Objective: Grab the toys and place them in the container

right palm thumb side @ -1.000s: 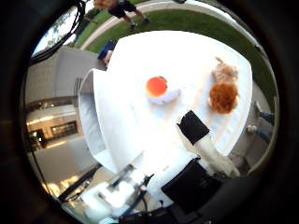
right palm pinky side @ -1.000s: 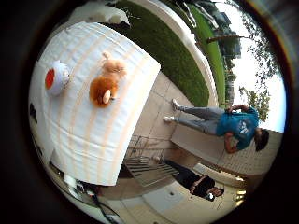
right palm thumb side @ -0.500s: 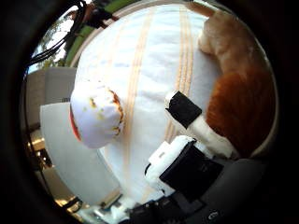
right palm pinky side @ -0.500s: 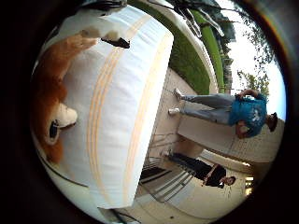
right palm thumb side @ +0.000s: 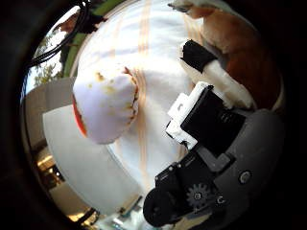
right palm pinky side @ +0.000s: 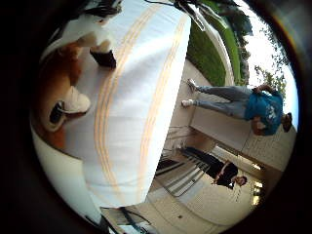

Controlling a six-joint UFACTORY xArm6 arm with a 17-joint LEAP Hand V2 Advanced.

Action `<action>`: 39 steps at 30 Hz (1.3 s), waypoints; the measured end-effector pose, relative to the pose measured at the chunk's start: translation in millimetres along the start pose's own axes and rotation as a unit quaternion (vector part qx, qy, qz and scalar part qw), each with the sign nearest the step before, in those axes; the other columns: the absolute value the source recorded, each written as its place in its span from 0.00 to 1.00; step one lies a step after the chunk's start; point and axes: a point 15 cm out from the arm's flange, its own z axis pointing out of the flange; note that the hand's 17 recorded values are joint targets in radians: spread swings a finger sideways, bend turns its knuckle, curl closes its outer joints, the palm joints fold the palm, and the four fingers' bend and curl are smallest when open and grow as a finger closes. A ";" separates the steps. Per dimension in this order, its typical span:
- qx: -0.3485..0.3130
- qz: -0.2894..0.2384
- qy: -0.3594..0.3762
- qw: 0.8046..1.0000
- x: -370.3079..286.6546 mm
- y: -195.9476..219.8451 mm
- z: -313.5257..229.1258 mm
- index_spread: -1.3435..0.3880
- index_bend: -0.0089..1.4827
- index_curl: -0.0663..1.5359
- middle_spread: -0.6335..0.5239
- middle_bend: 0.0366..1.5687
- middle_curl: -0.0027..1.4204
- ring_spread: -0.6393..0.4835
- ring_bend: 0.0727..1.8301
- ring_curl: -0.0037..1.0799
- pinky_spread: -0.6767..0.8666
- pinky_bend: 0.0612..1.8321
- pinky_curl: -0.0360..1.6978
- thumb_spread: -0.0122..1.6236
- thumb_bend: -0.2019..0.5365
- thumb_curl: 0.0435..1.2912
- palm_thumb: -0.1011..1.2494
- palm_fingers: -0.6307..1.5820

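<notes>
Here, hand (right palm thumb side: 211,120) close over brown plush toy (right palm thumb side: 249,62); white toy (right palm thumb side: 108,108) beside

Orange plush toy (right palm pinky side: 58,92) cut off at the dark rim of the little-finger-side view, most of its body out of sight. In the thumb-side view, partly covered by the hand (right palm thumb side: 216,124). Finger curl impossible to judge. White bowl-like container (right palm thumb side: 106,108) seen from outside only; interior hidden. Far side of striped tablecloth (right palm pinky side: 136,112) cut off.
</notes>
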 end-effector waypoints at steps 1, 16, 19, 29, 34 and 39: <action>0.001 0.007 -0.012 1.000 -1.3 5.7 -8.5 0.48 0.28 0.11 0.45 0.71 0.54 0.58 0.74 0.60 0.60 0.78 0.36 0.66 0.34 0.40 0.80 0.79; 0.071 0.012 -0.032 0.997 -28.5 90.4 -167.2 0.31 0.45 0.07 0.41 0.74 0.65 0.53 0.78 0.64 0.56 0.81 0.40 0.76 0.26 0.42 0.83 0.74; 0.085 0.033 -0.069 0.993 -23.5 84.1 -160.8 0.31 0.43 0.06 0.41 0.71 0.65 0.54 0.78 0.63 0.56 0.81 0.41 0.76 0.19 0.38 0.73 0.71; 0.055 0.094 -0.064 0.992 5.1 43.6 -80.9 0.69 0.40 0.12 0.57 0.29 0.42 0.77 0.48 0.40 0.68 0.56 0.30 0.74 0.22 0.31 0.54 0.27; 0.000 0.142 -0.016 0.990 30.1 39.2 -24.3 0.74 0.36 0.13 0.61 0.26 0.38 0.80 0.45 0.37 0.70 0.54 0.27 0.74 0.22 0.30 0.52 0.29; -0.020 0.147 -0.006 0.989 31.6 43.7 -13.7 0.75 0.29 0.11 0.58 0.30 0.38 0.78 0.53 0.37 0.70 0.60 0.27 0.73 0.24 0.29 0.52 0.47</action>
